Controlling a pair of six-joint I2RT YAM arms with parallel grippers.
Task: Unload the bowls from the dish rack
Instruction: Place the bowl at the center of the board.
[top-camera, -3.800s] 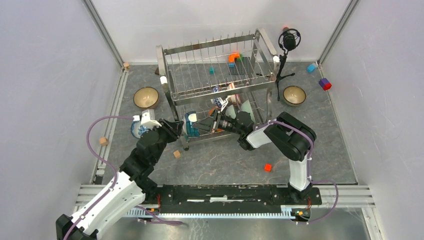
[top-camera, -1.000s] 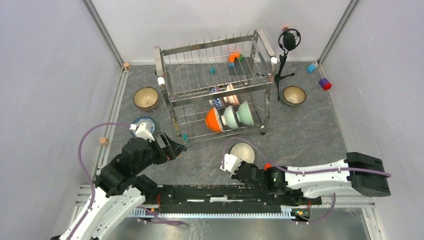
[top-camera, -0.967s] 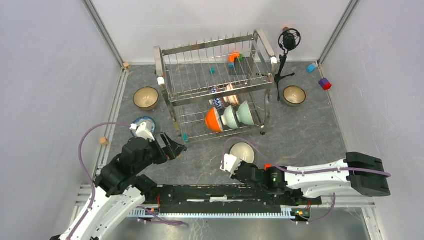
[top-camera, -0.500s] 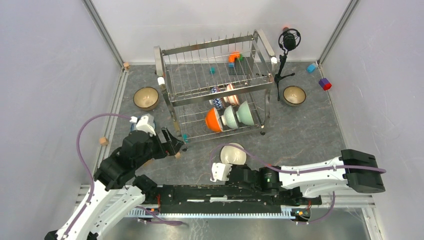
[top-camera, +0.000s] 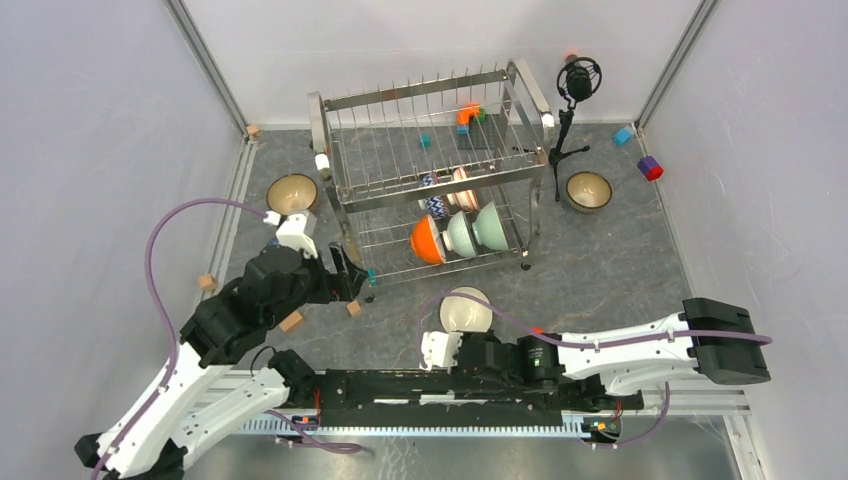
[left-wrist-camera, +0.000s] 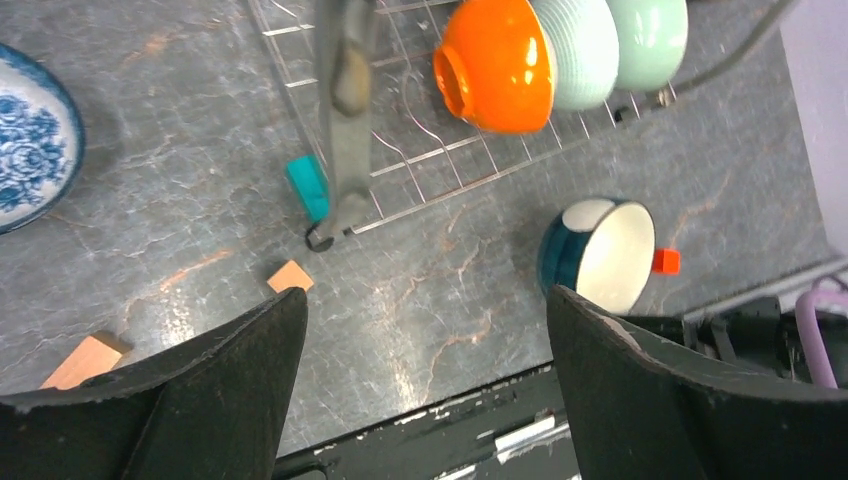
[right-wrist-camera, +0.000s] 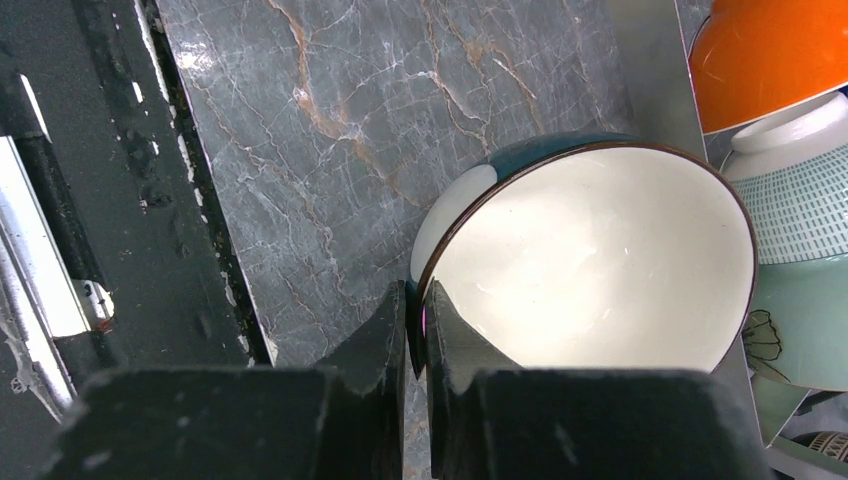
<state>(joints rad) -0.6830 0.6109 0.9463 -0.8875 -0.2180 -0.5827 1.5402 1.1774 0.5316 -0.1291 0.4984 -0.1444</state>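
Your grey marble table (top-camera: 620, 280) carries the dish rack (top-camera: 395, 197) toward its far side. Your left gripper (left-wrist-camera: 422, 300) hovers over the table by the rack's near-left foot, its jaws spread wide with nothing between them. Your right gripper (right-wrist-camera: 420, 305) is clamped on the near rim of a teal bowl (right-wrist-camera: 590, 260) with a white inside. That bowl is out of the rack, in front of it near the table's front edge.

On the rack's lower tier an orange bowl (top-camera: 425, 240), a pale green ribbed bowl (top-camera: 458, 233) and a second green bowl (top-camera: 490, 225) stand on edge in a row. A blue-and-white bowl (top-camera: 435, 206) and a red-and-white bowl (top-camera: 462, 188) stand behind them.

On the table, a brown bowl (top-camera: 292, 192) sits left of the rack and another brown bowl (top-camera: 588, 190) sits right of it. A blue patterned bowl (left-wrist-camera: 30, 140) lies near your left arm.

A teal block (left-wrist-camera: 308, 187) sits just beside the rack's foot, with a wooden block (left-wrist-camera: 290, 276) near it. A red block (left-wrist-camera: 665, 261) sits just beside the teal bowl.
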